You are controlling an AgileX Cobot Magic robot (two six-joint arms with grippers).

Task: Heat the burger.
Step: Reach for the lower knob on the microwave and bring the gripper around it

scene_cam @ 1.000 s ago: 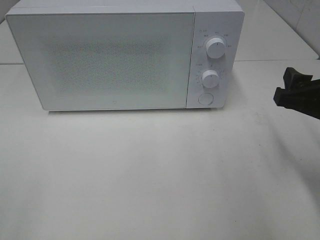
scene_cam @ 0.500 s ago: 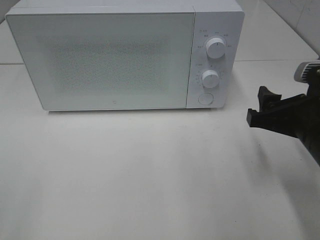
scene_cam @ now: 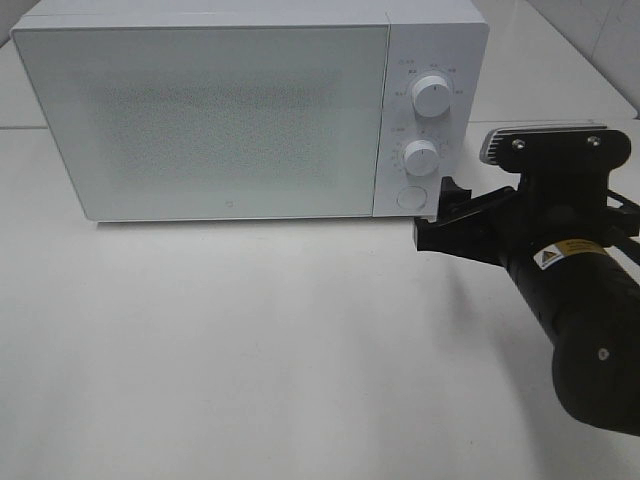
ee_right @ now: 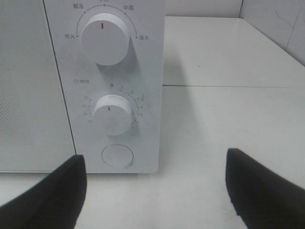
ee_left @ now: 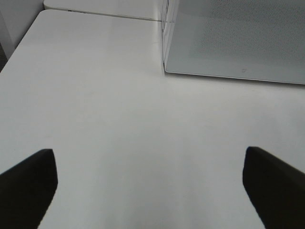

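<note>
So the big change: the right gripper (scene_cam: 433,212) has swung in from the far right edge of the overhead view. A second ago only its tips poked into frame, well apart from the microwave (scene_cam: 230,120). Half a second ago it was about halfway in. Now it's still moving, just beside the control panel, level with the round button (scene_cam: 410,197). Whether it's touching yet I can't tell. Its jaws are spread wide with nothing in them.

Everything else looks the same as before. The door (scene_cam: 200,120) is closed, and the lower knob (ee_right: 112,113) looks like it's sitting at zero.

My guess is it's about to press that button to pop the door, so we're early in the task.

No burger anywhere in these views. The door is frosted, so I can't say whether it's already inside.

The left gripper (ee_left: 152,191) hangs over bare table (ee_left: 95,95) near the microwave's front corner, also wide and empty.
</note>
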